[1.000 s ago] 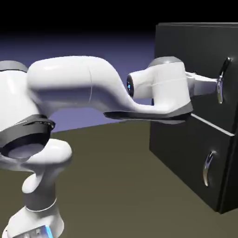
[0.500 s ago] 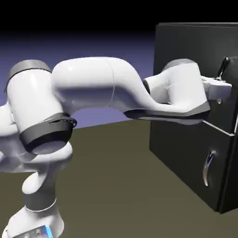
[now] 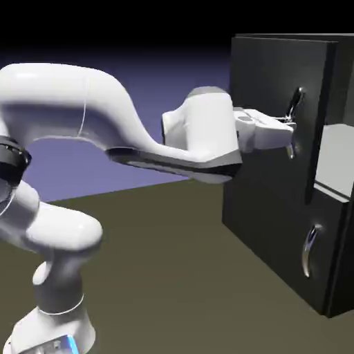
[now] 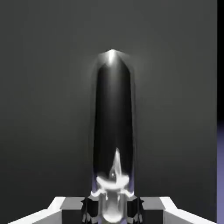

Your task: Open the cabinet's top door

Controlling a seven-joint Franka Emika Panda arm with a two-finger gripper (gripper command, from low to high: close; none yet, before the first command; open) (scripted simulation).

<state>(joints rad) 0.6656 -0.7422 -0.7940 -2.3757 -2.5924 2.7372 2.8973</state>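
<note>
While the white arm [image 3: 104, 110] reaches across from the exterior view's left, its gripper [image 3: 289, 130] sits at the long curved chrome handle [image 3: 295, 121] of the top door [image 3: 273, 117], with the jaws drawn tight together on that handle. The top door is the taller dark panel on the upper front of the cabinet [image 3: 332, 69], and it stands swung out from the cabinet: its handle edge is clear of the cabinet's front, and a paler grey opening [image 3: 337, 159] shows between that edge and the cabinet's right side. Below the top door lies the shorter panel [image 3: 290, 242], flush with the cabinet's front, bearing its own smaller silver handle [image 3: 310, 249]. The cabinet stands on the olive-brown floor [image 3: 173, 276], at the exterior view's right, and the arm's base [image 3: 55, 325] stands well apart from it, at the lower left of that view. Behind the arm and beside the cabinet spreads the blue-violet backdrop [image 3: 173, 69].

In the hand view the top door [image 4: 43, 109] fills nearly the whole picture as flat dark grey. The chrome handle [image 4: 113, 122] runs up the middle as a tall dark bar with a bright tip, and its lower end is pinched in the gripper [image 4: 111, 205], whose grey fingertips [image 4: 90, 208] press against it from both sides. A thin strip of backdrop [image 4: 220, 170] shows past the door's edge on the right of that view.
</note>
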